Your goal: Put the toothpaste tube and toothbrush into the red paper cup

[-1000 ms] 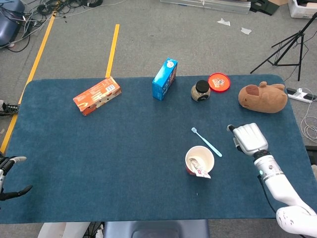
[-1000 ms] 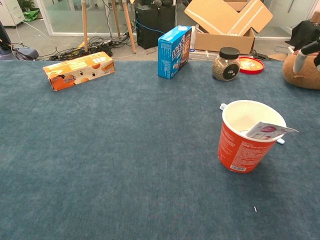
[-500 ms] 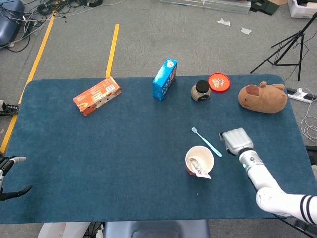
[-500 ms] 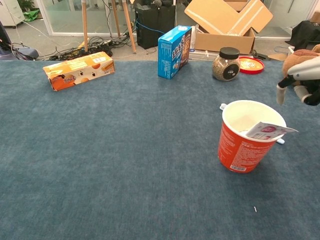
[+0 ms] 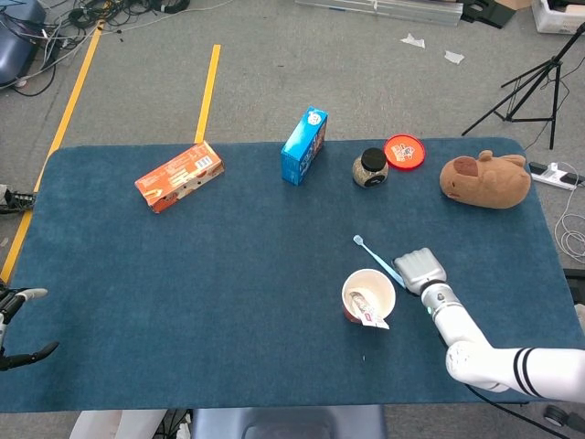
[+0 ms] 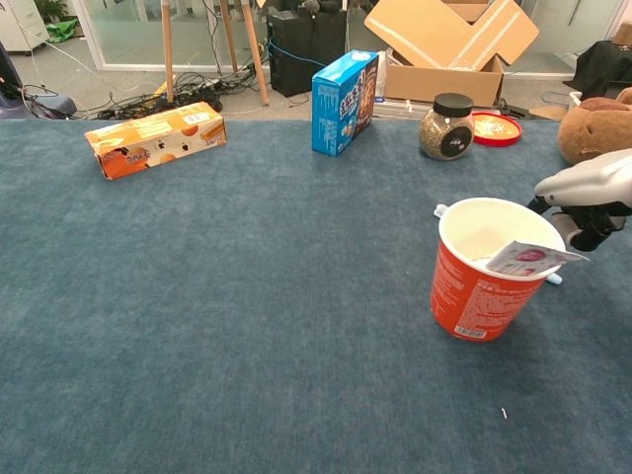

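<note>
Blue, short-piled carpet-like cloth covers the table, which stands on a grey floor with yellow tape lines. Near the right front stands the red paper cup, round, white inside, with small print on its wall too fine to read. The toothpaste tube is in it, its flat crimped end with a pink mark sticking out over the rim. The toothbrush, thin pale-blue plastic, lies flat on the cloth just behind the cup; the chest view shows only its ends on either side of the cup. The right hand, smooth silver-grey, sits over the brush's handle end, just right of the cup; how its fingers lie cannot be told. The left hand shows only from the head camera, at the table's left edge, dark fingers apart, holding nothing. Along the far side lie an orange box, a blue carton with unreadable print, a dark-lidded jar, a red lid and a brown plush animal.
</note>
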Robot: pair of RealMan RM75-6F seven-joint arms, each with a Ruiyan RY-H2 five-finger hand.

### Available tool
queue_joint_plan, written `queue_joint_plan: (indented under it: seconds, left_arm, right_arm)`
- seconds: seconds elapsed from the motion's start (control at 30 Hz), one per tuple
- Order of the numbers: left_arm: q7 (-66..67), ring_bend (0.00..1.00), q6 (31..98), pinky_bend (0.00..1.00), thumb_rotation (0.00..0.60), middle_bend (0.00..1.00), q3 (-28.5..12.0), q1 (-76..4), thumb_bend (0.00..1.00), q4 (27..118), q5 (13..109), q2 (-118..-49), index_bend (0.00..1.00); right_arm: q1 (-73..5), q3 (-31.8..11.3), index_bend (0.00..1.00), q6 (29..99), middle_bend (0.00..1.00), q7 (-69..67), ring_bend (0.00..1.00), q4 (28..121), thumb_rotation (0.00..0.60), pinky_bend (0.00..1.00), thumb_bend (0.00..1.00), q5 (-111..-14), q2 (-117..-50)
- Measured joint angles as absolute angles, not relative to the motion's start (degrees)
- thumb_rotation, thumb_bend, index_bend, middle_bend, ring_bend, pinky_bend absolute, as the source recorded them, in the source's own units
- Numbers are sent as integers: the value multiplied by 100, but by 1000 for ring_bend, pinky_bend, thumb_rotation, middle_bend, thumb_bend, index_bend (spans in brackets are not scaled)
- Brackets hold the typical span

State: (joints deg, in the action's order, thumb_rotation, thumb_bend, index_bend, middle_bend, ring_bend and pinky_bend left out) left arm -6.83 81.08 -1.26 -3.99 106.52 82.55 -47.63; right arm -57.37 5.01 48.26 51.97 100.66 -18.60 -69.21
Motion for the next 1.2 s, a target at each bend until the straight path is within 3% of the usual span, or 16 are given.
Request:
queue_joint_plan:
  seconds: [1.2]
  left_arm:
    - [-680, 199, 8103, 202, 600, 267, -126, -398, 0, 10651, 8245, -4761, 252]
  right_arm:
    - [-5940, 973, 332, 4560, 1000, 4429, 1000, 9614, 600, 1000, 913, -2144, -7225]
